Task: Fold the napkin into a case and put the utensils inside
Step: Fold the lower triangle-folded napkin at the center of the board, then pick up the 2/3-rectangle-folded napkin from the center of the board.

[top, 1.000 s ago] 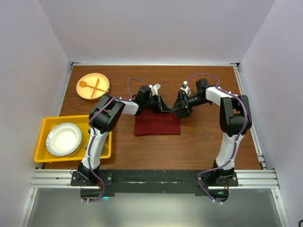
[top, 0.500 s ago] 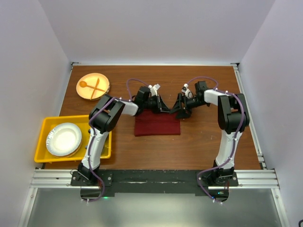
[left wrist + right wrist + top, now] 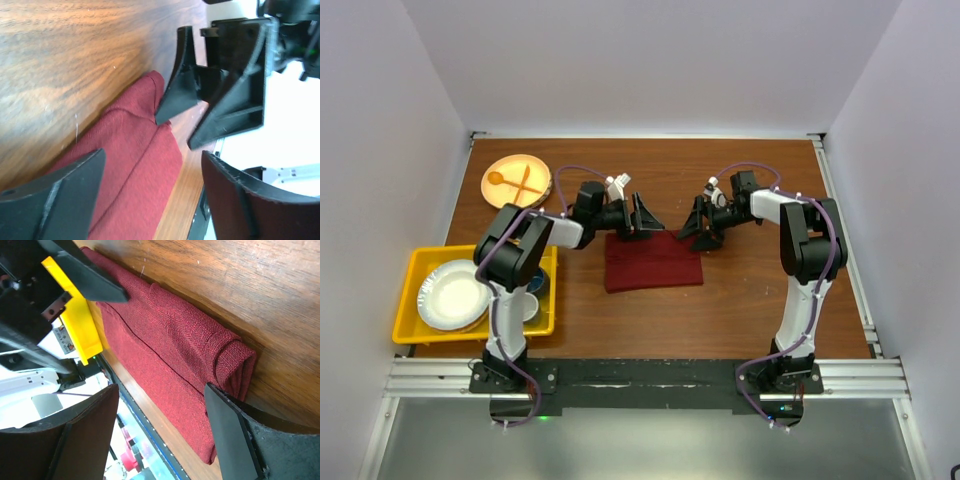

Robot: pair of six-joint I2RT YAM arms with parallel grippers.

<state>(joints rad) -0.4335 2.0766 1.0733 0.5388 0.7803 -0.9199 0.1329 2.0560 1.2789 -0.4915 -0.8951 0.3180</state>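
Napkin (image 3: pixel 653 262) mid-table — left gripper (image 3: pixel 645 216) at its far-left corner, right gripper (image 3: pixel 690 228) far-right; tray (image 3: pixel 406 300) left, plate (image 3: pixel 540 186) behind

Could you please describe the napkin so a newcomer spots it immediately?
Start at the wooden table. Near its middle lies the napkin, the left end effector and right end effector at its far edge. It is folded dark red cloth, the only fabric there.

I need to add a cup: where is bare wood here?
Bare wood: the far strip behind the left claw and right claw, and the strip between the folded maroon cloth napkin and the black base rail. Crowded: left side, with round orange plate and yellow plastic bin.
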